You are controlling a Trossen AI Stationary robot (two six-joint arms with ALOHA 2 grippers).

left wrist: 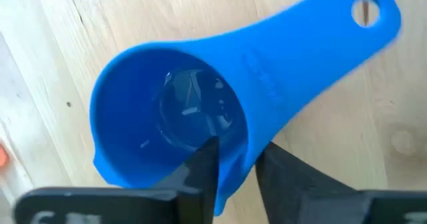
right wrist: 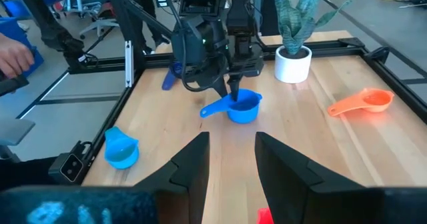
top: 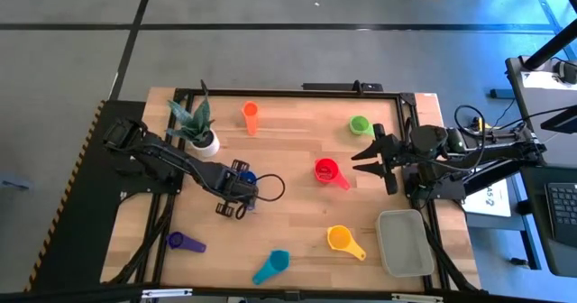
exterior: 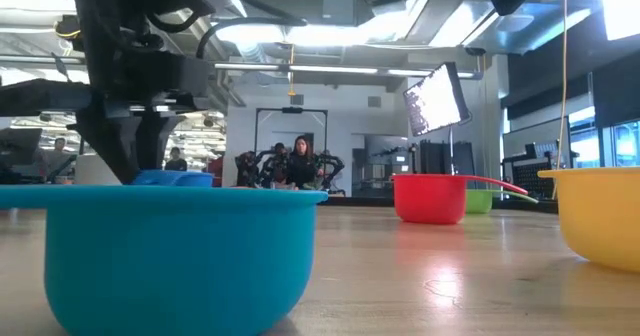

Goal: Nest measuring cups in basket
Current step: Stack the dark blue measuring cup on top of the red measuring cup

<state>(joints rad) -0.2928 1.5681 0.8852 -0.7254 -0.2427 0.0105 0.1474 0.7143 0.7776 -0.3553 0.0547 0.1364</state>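
Observation:
The blue measuring cup [left wrist: 167, 111] stands upright on the wood table, and my left gripper [left wrist: 237, 154] is closing on its wall. In the high view the left gripper [top: 238, 197] is left of centre, beside the blue cup [top: 247, 178]. My right gripper [top: 371, 150] hovers open near the right edge, between the green cup [top: 361, 124] and the red cup [top: 326, 169]. The orange cup [top: 250, 114], yellow cup [top: 343, 240], teal cup [top: 272, 265] and purple cup [top: 180, 242] lie apart on the table. The translucent basket [top: 404, 242] sits at the near right corner. My left gripper straddles the blue cup's wall [left wrist: 233, 141] beside the root of its handle [left wrist: 313, 37], with one finger [left wrist: 203, 174] inside the bowl and the other finger [left wrist: 287, 181] outside. The fingers come from above, pointing down. The cup stands upright with its base on the table [right wrist: 243, 111].
A white plant pot [top: 206, 142] with a spiky plant stands just beyond the left gripper, toward the far left. A black frame [top: 288, 92] borders the table. Bare wood lies between the blue cup and the basket. People show in the room behind [exterior: 300, 161].

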